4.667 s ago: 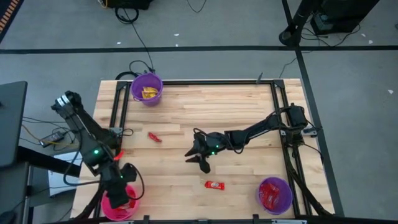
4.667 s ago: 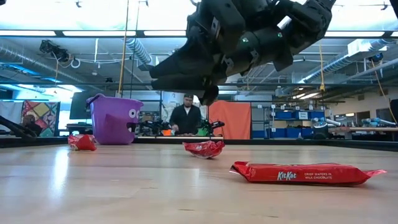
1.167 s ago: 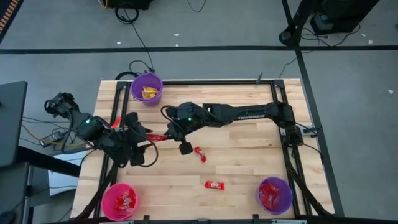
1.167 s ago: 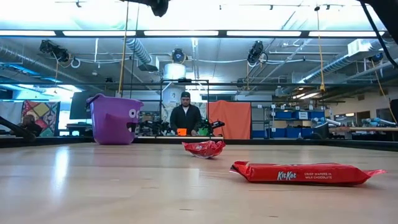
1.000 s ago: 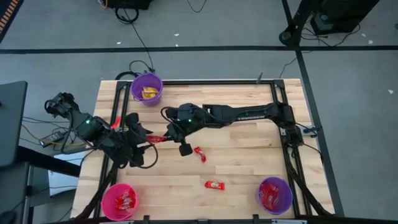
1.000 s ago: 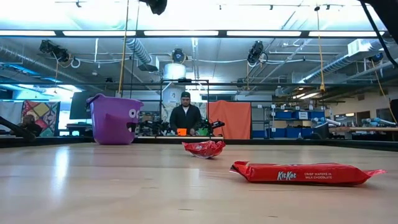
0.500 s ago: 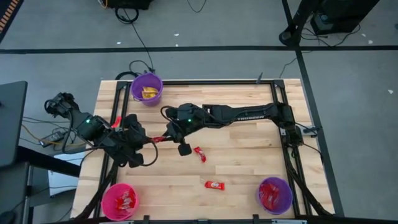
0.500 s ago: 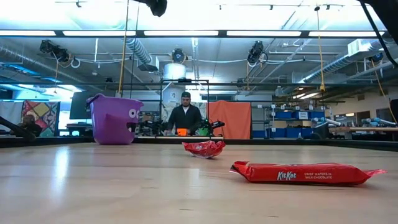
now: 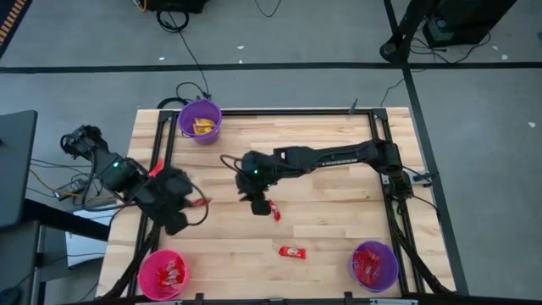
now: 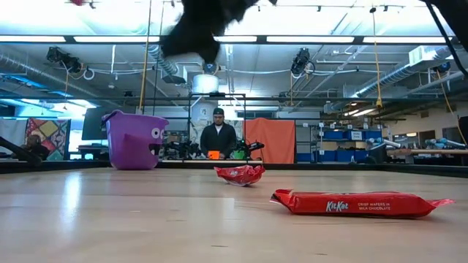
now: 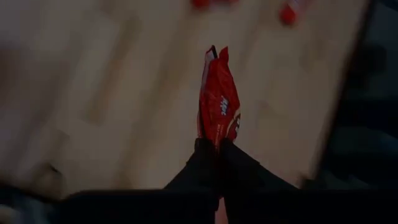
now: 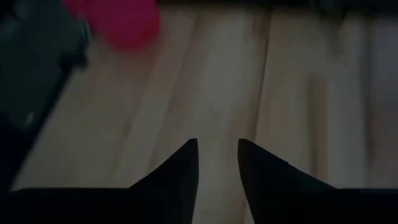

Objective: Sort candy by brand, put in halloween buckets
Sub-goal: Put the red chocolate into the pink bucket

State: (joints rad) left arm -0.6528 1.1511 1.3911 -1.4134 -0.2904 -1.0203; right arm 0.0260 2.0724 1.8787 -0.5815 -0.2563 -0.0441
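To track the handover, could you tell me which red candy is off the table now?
The red packet pinched in the left gripper; two others lie on the wood.

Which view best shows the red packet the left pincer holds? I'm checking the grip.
Left wrist view: red packet pinched in the left pincer. High view shows a sliver; others little or nothing.

Glossy red wrapper (image 11: 218, 112), pale wooden table (image 9: 330, 229)
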